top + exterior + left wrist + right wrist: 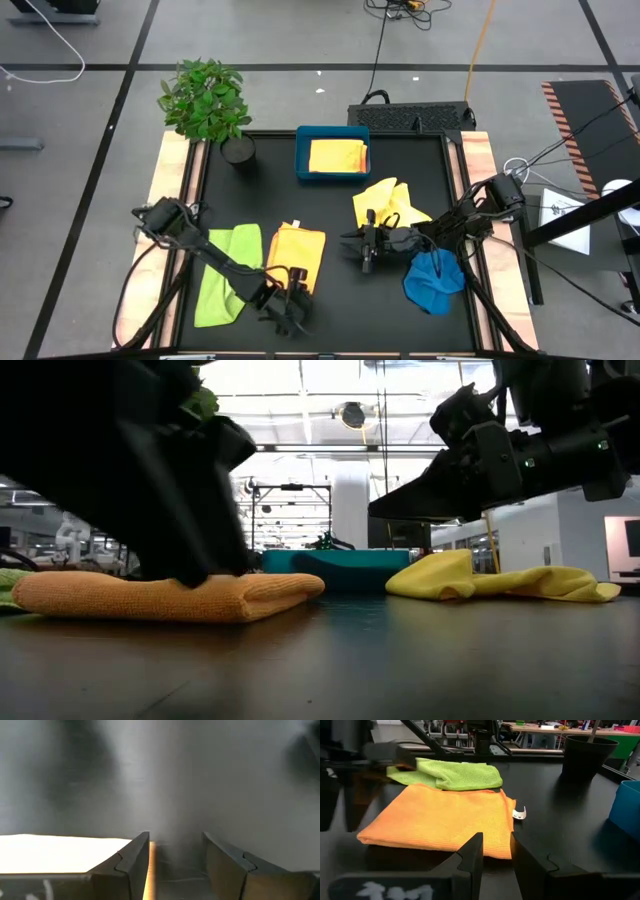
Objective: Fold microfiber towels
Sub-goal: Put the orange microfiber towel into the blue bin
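**Black table, folded orange towel, both arms low**

High view: black table (330,300) on a grey floor, potted plant (207,105) at the far left corner. Teal tray (332,152) at the far edge holds a folded golden yellow towel (338,157). Lime green towel (225,272) lies near the left side, orange towel (297,255) folded just beside it. Pale yellow towel (388,205) is crumpled right of centre, blue towel (433,280) bunched near the right edge. Left arm reaches along the near edge, left gripper (287,308) at the orange towel's near end. Right arm stretches inward, right gripper (362,248) between the orange and pale yellow towels.

Low view: left arm sits down on the orange towel; right arm hangs above the table.

Left wrist view: fingers (132,865) spread, bare table between them, towel edge beside one finger.

Right wrist view: fingers (470,860) narrowly apart, holding nothing, pointed at the orange towel.
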